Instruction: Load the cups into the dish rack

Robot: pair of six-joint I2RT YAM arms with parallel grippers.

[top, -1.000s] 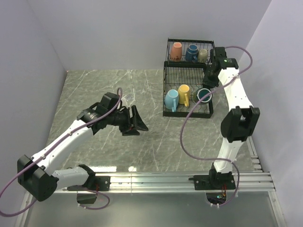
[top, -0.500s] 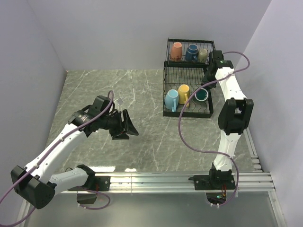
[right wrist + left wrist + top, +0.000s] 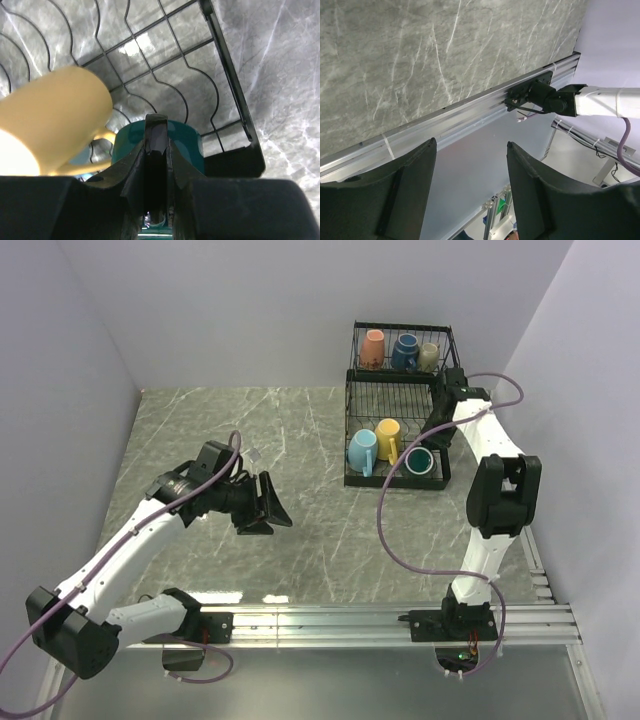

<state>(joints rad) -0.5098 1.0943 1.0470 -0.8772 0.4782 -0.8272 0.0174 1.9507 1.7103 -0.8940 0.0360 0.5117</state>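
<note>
Right fingers (image 3: 134, 167) pinched narrow on wall of dark teal mug (image 3: 420, 460). Mug low in lower tray of dish rack (image 3: 396, 483), right corner, just beside yellow mug (image 3: 389, 438). Seated on wires: cannot tell. Judgement: settle mug first, open gently, withdraw straight up, avoid nudging yellow mug. Left fingers (image 3: 415, 190) wide, empty, over desk (image 3: 200, 420).

A grey-green marble table (image 3: 250, 430), veined in white. A black wire dish rack (image 3: 396, 483) holds six plain mugs: orange-pink mug (image 3: 372, 348), navy mug (image 3: 405, 350) and olive-grey mug (image 3: 428, 356) above; light blue mug (image 3: 362, 450), yellow mug (image 3: 389, 438) and teal mug (image 3: 420, 459) below. The arms (image 3: 130, 545) are white with black joints, the cables (image 3: 385, 530) purple, the walls (image 3: 250, 310) pale lavender.
</note>
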